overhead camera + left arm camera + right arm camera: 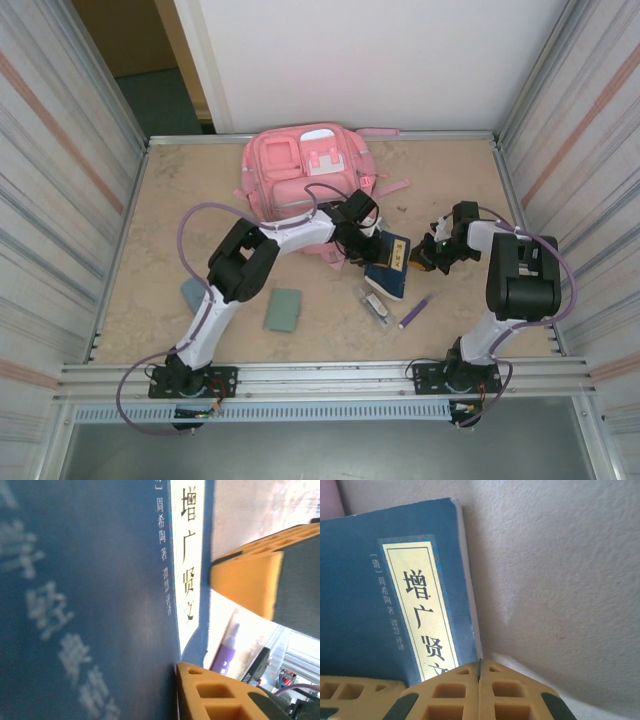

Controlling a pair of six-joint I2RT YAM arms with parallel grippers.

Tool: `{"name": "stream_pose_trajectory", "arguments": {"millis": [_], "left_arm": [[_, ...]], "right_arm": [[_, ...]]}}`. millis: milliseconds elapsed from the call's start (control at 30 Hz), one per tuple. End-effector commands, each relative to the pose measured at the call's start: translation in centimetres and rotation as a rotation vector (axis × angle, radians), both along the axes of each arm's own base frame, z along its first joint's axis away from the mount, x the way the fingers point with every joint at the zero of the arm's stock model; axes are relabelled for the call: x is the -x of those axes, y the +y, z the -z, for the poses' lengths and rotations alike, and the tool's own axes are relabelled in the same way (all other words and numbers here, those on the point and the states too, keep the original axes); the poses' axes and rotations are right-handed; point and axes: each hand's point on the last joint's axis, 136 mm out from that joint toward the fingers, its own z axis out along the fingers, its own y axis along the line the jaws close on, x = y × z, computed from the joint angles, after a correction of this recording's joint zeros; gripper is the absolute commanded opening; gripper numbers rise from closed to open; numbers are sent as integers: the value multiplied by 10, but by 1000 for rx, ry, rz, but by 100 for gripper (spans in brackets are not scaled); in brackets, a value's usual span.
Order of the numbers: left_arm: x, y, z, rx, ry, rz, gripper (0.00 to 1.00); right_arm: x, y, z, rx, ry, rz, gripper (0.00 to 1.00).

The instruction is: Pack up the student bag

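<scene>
Noting left gripper (pixel 200 625) straddling edge of blue book (pixel 388 265), fingers (pixel 245 580) part-closed, grip unclear; right gripper (pixel 479 667) pinched shut, empty, against book's right edge. Student bag (pixel 305 175) just beyond book. Risk: thin hold, book slips flat

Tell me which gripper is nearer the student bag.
Left. The left gripper is right at the near right corner of the student bag, by the blue book. The right gripper is farther right, on the book's far side, apart from the bag.
</scene>
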Motion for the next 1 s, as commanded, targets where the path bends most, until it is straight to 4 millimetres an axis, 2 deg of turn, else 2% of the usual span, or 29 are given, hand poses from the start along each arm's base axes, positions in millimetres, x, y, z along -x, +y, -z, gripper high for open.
{"name": "stream_pose_trajectory", "arguments": {"millis": [0, 133, 300, 333, 367, 467, 567, 767, 833, 967], "left_arm": [[-3, 2, -31, 37, -37, -24, 17], [-7, 6, -37, 41, -52, -52, 8], [-16, 13, -66, 46, -153, -83, 2], [-19, 15, -67, 35, -173, -93, 1], [-21, 17, -89, 57, -218, -101, 0], [-26, 25, -117, 65, -297, -120, 0], [-35, 41, -147, 80, -380, -153, 0], [-60, 99, -203, 86, -513, -282, 0], [-68, 123, -217, 94, -528, -335, 0], [-75, 168, -231, 80, -528, -446, 0]], "right_arm": [[-1, 4, -11, -28, -50, -7, 8], [-4, 3, -20, -16, -102, 2, 18], [-9, -4, -43, 34, -194, 26, 28], [-11, -6, -52, 46, -226, 35, 30], [-13, -7, -62, 56, -267, 45, 33], [-18, -9, -96, 99, -397, 60, 39], [-19, 0, -138, 184, -562, 23, 43], [-17, 35, -213, 325, -875, -67, 44], [-12, 59, -233, 307, -1007, -167, 45], [13, 117, -254, 221, -1262, -503, 45]]}}
